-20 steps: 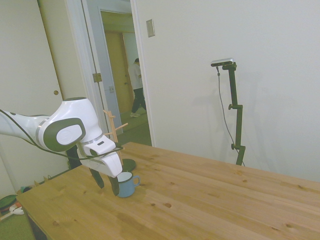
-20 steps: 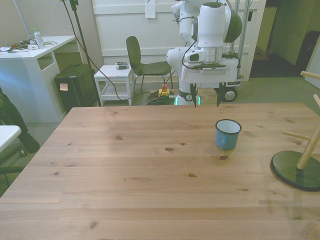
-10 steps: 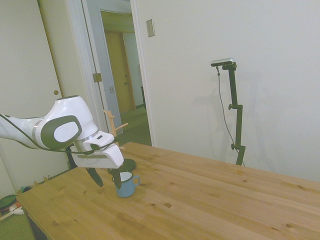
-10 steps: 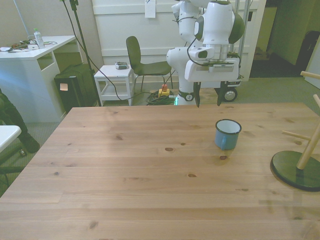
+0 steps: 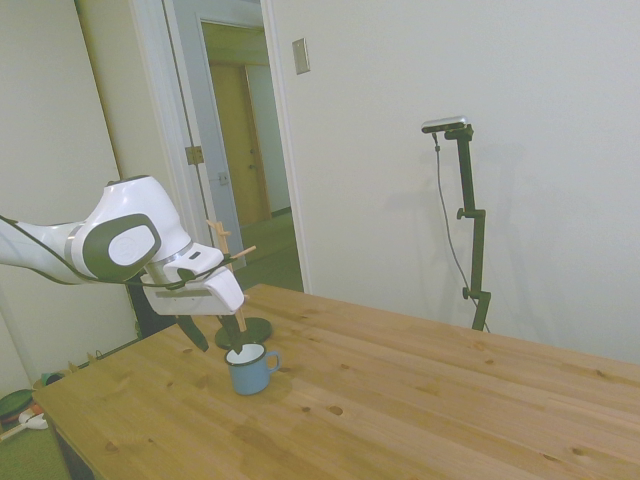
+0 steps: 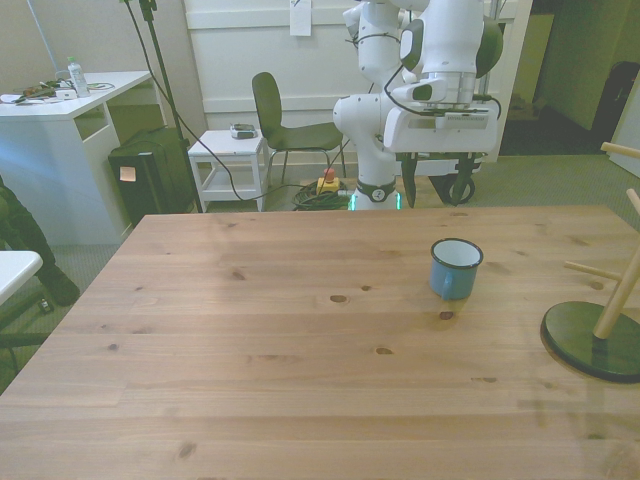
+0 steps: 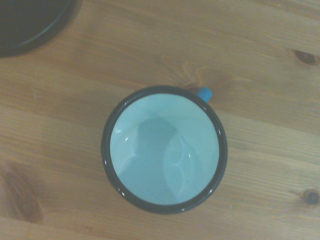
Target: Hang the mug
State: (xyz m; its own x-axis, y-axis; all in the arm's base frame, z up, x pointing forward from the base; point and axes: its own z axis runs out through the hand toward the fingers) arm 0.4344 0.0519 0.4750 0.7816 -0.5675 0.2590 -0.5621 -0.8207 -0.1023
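The small blue mug [image 5: 250, 368] stands upright on the wooden table [image 5: 420, 400], its loop handle pointing toward the side view's right. In the front view the mug [image 6: 455, 268] sits right of centre. The wrist view looks straight down into the mug [image 7: 164, 149], showing its pale inside, dark rim and a bit of blue handle. My gripper [image 5: 213, 338] hangs open a little above the mug with nothing between its fingers. In the front view the gripper [image 6: 436, 192] is above and behind the mug.
A wooden peg rack [image 6: 620, 290] on a dark round base [image 6: 590, 340] stands at the front view's right edge, just behind the mug in the side view [image 5: 250, 328]. Off the table are a chair [image 6: 285, 125] and a white side table [image 6: 232, 160].
The gripper has risen and shifted toward the front view's right, ending above and behind the mug. It stayed open. The mug has not moved.
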